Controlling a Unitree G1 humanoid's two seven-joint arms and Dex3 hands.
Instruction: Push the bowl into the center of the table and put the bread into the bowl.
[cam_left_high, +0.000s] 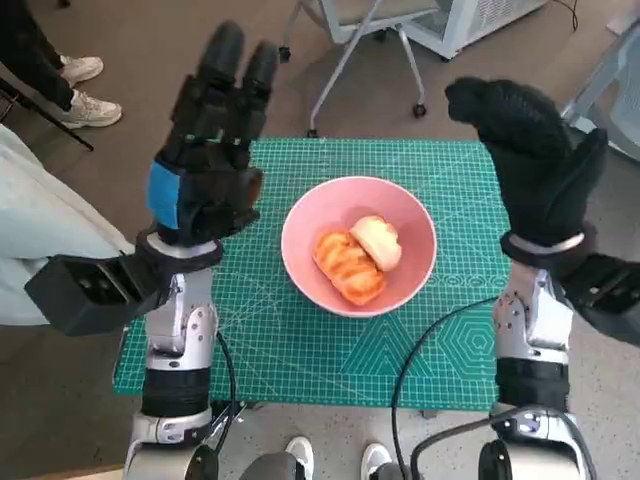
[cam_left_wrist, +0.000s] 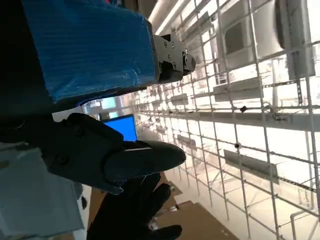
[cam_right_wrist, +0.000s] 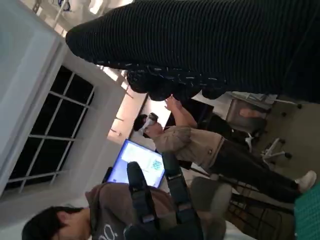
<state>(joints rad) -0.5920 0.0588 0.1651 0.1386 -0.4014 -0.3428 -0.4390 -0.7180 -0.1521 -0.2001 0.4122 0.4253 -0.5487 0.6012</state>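
Note:
A pink bowl (cam_left_high: 408, 270) sits near the middle of the green cutting mat (cam_left_high: 300, 350) on the table. Inside it lies the bread (cam_left_high: 357, 259), an orange-brown piece beside a pale one. My left hand (cam_left_high: 210, 150) is raised above the table's left side with its fingers stretched upward, holding nothing. My right hand (cam_left_high: 535, 160) in its black glove is raised above the table's right side, fingers held together, also holding nothing. Both hands are well apart from the bowl. The left wrist view shows my left hand (cam_left_wrist: 95, 85) against the room, with my gloved right hand (cam_left_wrist: 135, 215) beyond it.
A chair with a wheeled base (cam_left_high: 365, 40) stands beyond the table's far edge. A person's feet in white shoes (cam_left_high: 85, 90) are at the far left. In the right wrist view, two people (cam_right_wrist: 210, 150) are near a lit screen (cam_right_wrist: 137, 162). Black cables (cam_left_high: 430, 350) hang over the table's near edge.

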